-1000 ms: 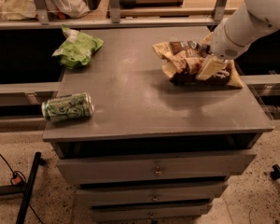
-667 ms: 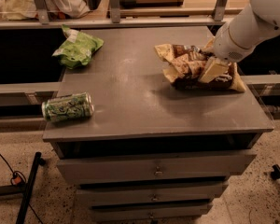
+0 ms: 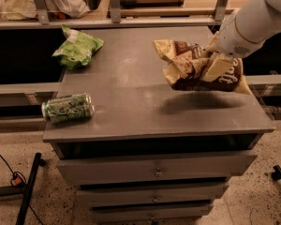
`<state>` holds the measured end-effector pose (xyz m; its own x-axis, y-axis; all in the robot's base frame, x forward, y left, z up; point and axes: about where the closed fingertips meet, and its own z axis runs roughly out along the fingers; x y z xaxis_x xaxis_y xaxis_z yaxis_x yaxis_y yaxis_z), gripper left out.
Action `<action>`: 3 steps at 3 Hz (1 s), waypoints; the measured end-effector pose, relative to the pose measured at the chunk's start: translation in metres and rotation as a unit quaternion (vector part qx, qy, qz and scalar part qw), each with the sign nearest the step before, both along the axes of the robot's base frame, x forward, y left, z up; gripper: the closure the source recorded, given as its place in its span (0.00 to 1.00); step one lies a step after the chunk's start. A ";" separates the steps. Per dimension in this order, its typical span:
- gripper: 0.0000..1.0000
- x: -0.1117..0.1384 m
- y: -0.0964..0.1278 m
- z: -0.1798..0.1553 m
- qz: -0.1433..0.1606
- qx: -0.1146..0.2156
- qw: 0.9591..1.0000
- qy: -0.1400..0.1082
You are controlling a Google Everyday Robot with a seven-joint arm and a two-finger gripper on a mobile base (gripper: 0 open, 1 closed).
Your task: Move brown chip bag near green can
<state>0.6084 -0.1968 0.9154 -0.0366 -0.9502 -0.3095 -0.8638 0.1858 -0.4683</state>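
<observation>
Gripper [image 3: 214, 61] is pinching the brown chip bag [image 3: 181, 65] by its middle. The bag's hanging just above the table [image 3: 131, 102], right side, well apart from the green can [image 3: 68, 108] lying front-left.

Counter [image 3: 131, 102] carries can [image 3: 68, 108] front left, snack bag [image 3: 77, 48] rear left. Chip bag [image 3: 192, 69] hangs above right side, clamped by gripper [image 3: 214, 53] from rear right.

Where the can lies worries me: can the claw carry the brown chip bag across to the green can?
Probably yes. The claw holds the brown chip bag lifted at the right; bare tabletop runs to the green can at the front-left corner. The green snack bag sits farther back.
</observation>
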 end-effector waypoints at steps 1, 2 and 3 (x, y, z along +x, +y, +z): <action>1.00 -0.012 0.013 0.026 -0.005 -0.009 1.000 0.014; 1.00 -0.025 0.036 0.034 0.007 -0.019 0.999 0.045; 1.00 -0.040 0.060 0.035 0.020 -0.014 0.997 0.069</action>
<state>0.5686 -0.1372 0.9501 -0.0384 -0.9601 -0.2771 -0.9271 0.1377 -0.3486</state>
